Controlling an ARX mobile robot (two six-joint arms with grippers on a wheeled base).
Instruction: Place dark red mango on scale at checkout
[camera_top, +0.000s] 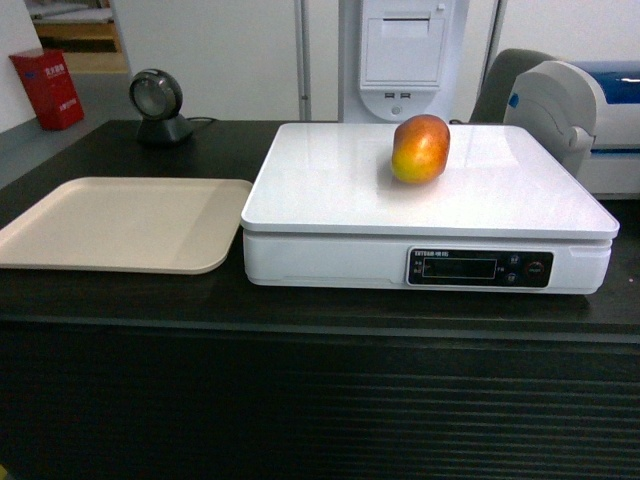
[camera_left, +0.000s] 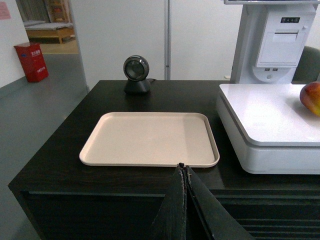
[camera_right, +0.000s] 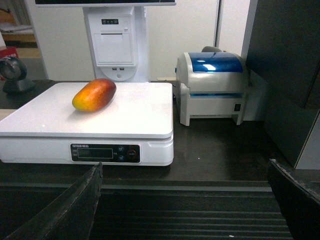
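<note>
Both grippers hang before the black wood-grain checkout counter (camera_top: 120, 300): left gripper (camera_left: 185, 172) pressed together, right gripper (camera_right: 185, 200) spread wide, empty. On the glossy white square scale (camera_top: 330, 190) lies the smooth oval mango (camera_top: 420, 148), dark red fading to orange-yellow, half cropped in the left wrist view.

A beige tray (camera_left: 150, 137) lay just beyond the closed left jaws; a label printer (camera_right: 212, 87) stood beyond the open right jaws.

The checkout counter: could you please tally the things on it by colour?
White: 2, the scale and label printer
Beige: 1, the tray
Dark grey: 1, the barcode scanner
Red-orange: 1, the dark red mango
Total: 5
</note>
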